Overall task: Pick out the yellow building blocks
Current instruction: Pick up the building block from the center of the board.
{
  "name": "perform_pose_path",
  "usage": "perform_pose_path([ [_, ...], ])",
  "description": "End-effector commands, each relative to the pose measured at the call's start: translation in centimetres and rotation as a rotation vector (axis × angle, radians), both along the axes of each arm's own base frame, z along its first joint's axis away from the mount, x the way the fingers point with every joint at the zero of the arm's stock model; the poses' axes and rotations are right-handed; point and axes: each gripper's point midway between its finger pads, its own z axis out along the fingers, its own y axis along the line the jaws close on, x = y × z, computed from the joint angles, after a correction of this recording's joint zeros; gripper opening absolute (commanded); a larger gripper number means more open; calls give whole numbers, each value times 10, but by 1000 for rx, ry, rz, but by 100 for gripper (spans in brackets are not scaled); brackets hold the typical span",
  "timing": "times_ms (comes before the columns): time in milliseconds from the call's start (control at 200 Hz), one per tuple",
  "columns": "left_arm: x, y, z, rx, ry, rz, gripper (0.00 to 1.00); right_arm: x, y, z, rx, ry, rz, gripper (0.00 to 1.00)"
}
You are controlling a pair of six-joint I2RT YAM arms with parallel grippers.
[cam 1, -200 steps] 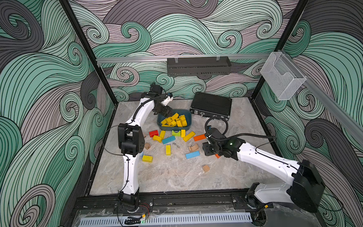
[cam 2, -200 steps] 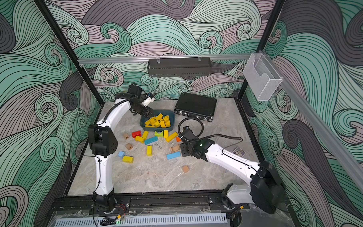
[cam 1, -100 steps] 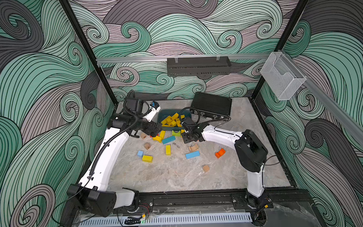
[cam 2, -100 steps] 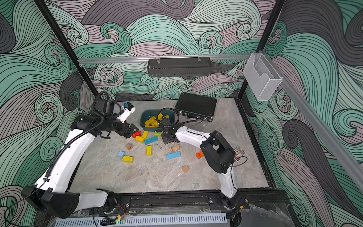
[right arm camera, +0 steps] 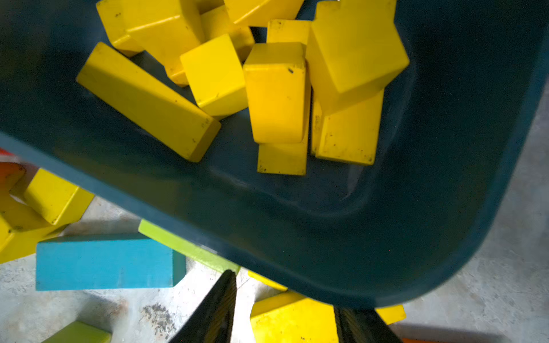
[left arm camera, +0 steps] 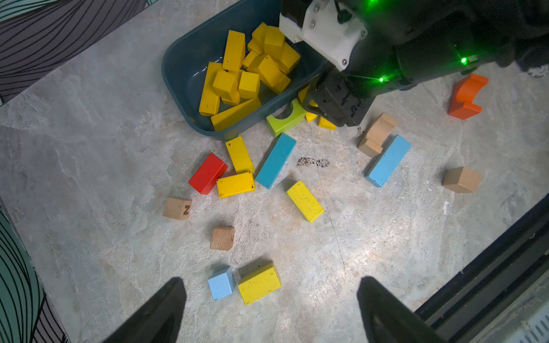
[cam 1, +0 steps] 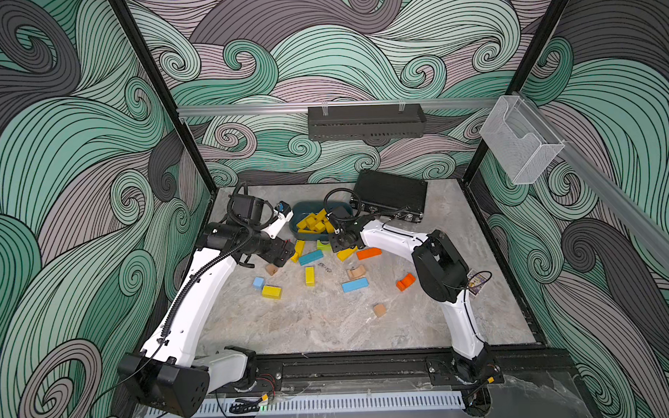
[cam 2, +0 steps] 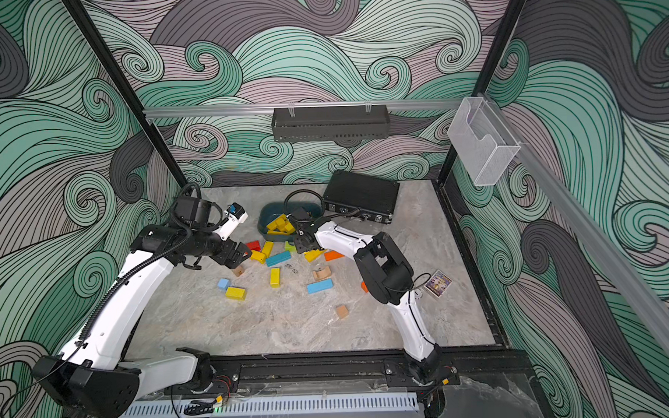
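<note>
Since a second ago, left gripper (left arm camera: pixel 271 285) withdrew, now wide and empty; right gripper (right arm camera: pixel 285 303) narrowly brackets a yellow wooden wedge (right arm camera: pixel 294 323) beside the dark-teal plastic bin (right arm camera: pixel 326 222) of yellow building blocks (right arm camera: pixel 276 92). Gripped? I cannot tell. Lifting may snag the bin.

black case (cam 1: pixel 391 194) (shut) | red block (left arm camera: pixel 208 173) | lime arch (left arm camera: pixel 286 126) | orange arch (left arm camera: pixel 462 101)

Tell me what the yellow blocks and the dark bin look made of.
Yellow blocks: probably painted wood; matte paint with dark chips at the edges. Bin: seemingly moulded plastic; smooth teal walls, soft sheen, rounded corners.
</note>
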Motion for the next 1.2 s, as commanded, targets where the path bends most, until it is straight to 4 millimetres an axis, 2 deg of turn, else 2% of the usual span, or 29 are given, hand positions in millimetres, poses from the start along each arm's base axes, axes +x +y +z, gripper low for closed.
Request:
perform_pose_path([
  [0, -3, 3, 3, -8, -10, 17, 92, 0, -2, -7, -17, 23, -11, 54],
  [390, -10, 8, -7, 14, 4, 22, 91, 7, -5, -25, -47, 37, -14, 54],
  [806, -14, 12, -16, 31, 21, 27, 92, 18, 5, -32, -36, 44, -24, 54],
  [1196, -22, 18, -29, 57, 57, 36, 92, 11, -6, -35, -81, 51, -15, 44],
])
